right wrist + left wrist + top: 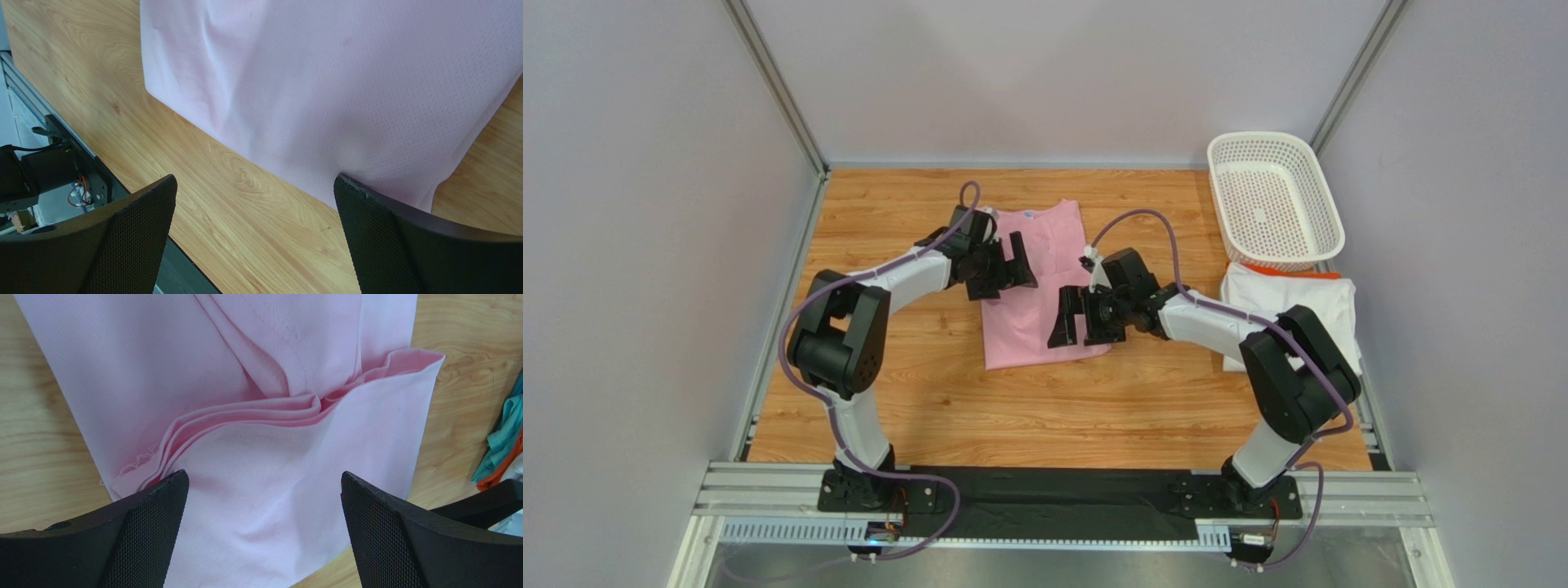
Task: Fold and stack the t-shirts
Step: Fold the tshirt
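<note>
The light pink t-shirt lies folded into a broad rectangle at the middle of the wooden table. My left gripper hovers open over its upper left part. In the left wrist view the layered pink folds show between the wide-apart black fingers, which hold nothing. My right gripper stands open at the pink shirt's lower right edge. In the right wrist view the pink cloth lies just beyond its fingers, with bare wood between them. The white t-shirt with orange trim lies folded at the far right, partly under the right arm.
A white perforated basket stands at the back right, just behind the white shirt. A bit of teal and orange cloth shows at the right edge of the left wrist view. The metal rail runs along the table's near edge.
</note>
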`<action>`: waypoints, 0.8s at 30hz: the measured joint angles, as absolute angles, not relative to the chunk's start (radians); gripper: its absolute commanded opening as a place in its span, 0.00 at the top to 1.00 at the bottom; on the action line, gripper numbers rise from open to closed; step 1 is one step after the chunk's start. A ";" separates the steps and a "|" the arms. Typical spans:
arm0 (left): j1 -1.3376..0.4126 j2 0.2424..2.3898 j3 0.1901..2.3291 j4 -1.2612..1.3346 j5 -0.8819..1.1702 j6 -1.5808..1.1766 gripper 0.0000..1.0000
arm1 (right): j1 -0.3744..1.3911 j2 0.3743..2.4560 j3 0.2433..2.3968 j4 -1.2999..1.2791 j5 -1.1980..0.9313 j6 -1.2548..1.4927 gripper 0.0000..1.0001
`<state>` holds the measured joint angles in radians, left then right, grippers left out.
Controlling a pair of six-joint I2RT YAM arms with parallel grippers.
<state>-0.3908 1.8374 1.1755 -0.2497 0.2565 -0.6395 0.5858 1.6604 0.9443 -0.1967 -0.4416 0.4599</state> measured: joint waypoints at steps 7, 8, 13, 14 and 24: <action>-0.366 1.887 1.228 -0.270 0.219 -0.622 0.00 | 0.585 1.671 0.906 -0.196 -0.406 0.459 0.00; -0.365 1.902 1.234 -0.274 0.218 -0.621 0.00 | 0.585 1.671 0.906 -0.195 -0.405 0.459 0.00; -0.363 1.928 1.258 -0.262 0.227 -0.622 0.00 | 0.583 1.672 0.900 -0.182 -0.393 0.460 0.00; -0.363 1.928 1.258 -0.261 0.227 -0.622 0.00 | 0.583 1.672 0.898 -0.180 -0.393 0.460 0.00; -0.366 1.798 1.233 -0.353 0.203 -0.609 0.00 | 0.583 1.552 0.897 -0.278 -0.337 0.437 0.00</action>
